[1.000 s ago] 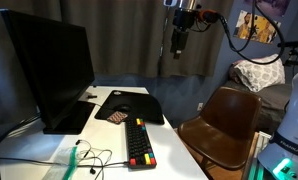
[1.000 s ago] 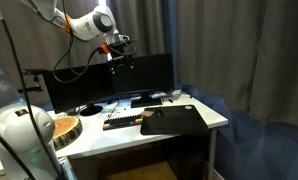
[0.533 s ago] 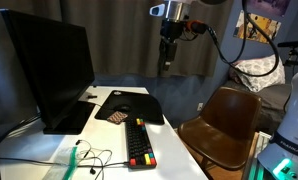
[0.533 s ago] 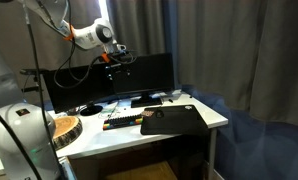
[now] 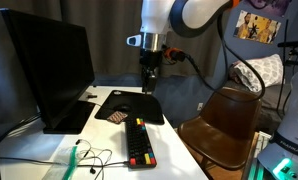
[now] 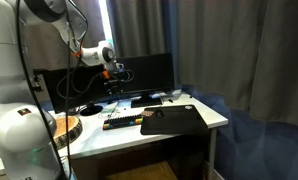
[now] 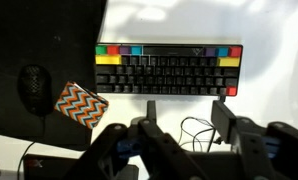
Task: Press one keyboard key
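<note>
Two fingers (image 7: 149,120) of my end effector (image 7: 184,125) come up from the lower edge of the wrist view with a wide gap between them, holding nothing. Through that gap I see the white surface (image 7: 274,60) and a loop of thin cable (image 7: 194,128). The keyboard (image 7: 167,70) lies in the upper middle of this view, its long side running across the frame. It is black, with red, green and blue keys along its top row and yellow and red ones at its ends. Left of it, a dark mouse (image 7: 32,85) sits on the dark mouse pad (image 7: 9,60). A small zigzag-patterned square (image 7: 81,104) lies tilted at the pad's edge, near the keyboard's lower left corner. In an exterior view my end effector (image 5: 147,82) hangs in the upper middle of the frame, over the mouse pad (image 5: 129,105). It is well apart from the keyboard (image 5: 139,143), which lies lower in the frame, right of the big black monitor (image 5: 49,70). A brown chair (image 5: 224,120) stands at the right. In an exterior view my end effector (image 6: 114,88) hangs in front of the monitor (image 6: 139,75), above the keyboard (image 6: 119,121) and not touching it.
</note>
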Controlling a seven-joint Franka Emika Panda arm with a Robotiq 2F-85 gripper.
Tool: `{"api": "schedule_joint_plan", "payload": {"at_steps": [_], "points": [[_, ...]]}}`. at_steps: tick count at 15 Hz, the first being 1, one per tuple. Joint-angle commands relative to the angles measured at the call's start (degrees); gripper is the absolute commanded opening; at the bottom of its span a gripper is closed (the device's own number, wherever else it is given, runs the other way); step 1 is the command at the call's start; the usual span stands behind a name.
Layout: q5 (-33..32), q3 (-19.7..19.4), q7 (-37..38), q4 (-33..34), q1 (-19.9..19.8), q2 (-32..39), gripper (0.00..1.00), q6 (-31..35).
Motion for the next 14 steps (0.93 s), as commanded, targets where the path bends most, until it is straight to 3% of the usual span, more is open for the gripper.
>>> {"api": "schedule_joint_plan", "payload": {"at_steps": [1,5,6,9,14], "points": [[-0.40,0.39,3.02,4.05,0.82,7.51,0.30,1.08],[-0.54,0.05,3.60,7.86,1.57,13.84,0.02,-1.33],[-0.01,0.29,2.16,4.57,0.84,10.61,0.20,0.51],[0.02,0.17,2.28,6.36,0.94,13.52,0.03,0.31],[-1.01,-0.35,1.78,9.10,1.18,16.38,0.00,-0.87]]}}
